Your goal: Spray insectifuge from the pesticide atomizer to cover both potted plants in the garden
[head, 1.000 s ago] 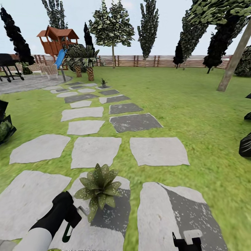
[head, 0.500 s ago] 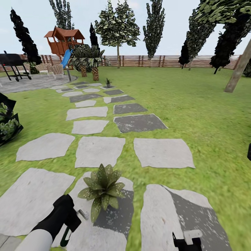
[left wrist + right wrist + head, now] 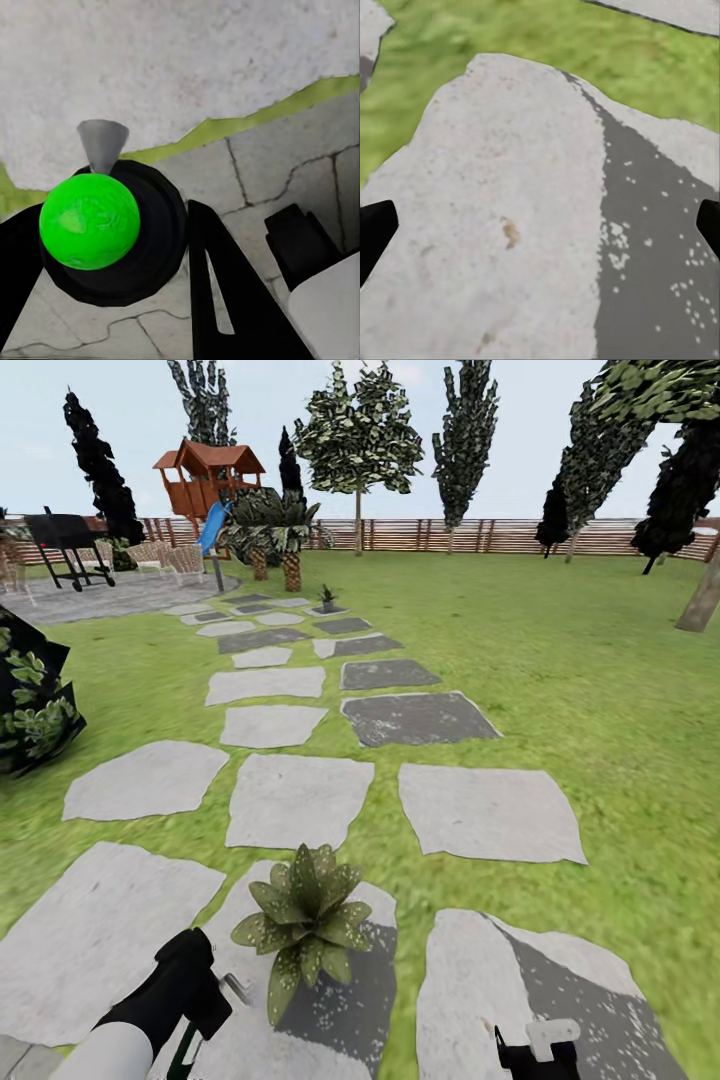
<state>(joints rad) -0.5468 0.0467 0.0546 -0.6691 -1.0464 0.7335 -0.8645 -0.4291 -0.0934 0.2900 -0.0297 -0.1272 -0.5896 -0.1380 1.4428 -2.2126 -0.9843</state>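
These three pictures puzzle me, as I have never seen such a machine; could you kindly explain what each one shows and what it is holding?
It is a simulated wheeled robot with two arms, standing in a garden. The big picture comes from a camera on its head, looking forward and down over a lawn crossed by grey stepping stones. A small potted plant with white specks on its leaves sits on the nearest stone; a second potted plant stands far down the path.

The other two pictures come from cameras by each wrist. The left gripper is closed around a spray bottle, its green top and pale nozzle seen close up. The right gripper is open and empty, its black fingertips hanging over a speckled stone.
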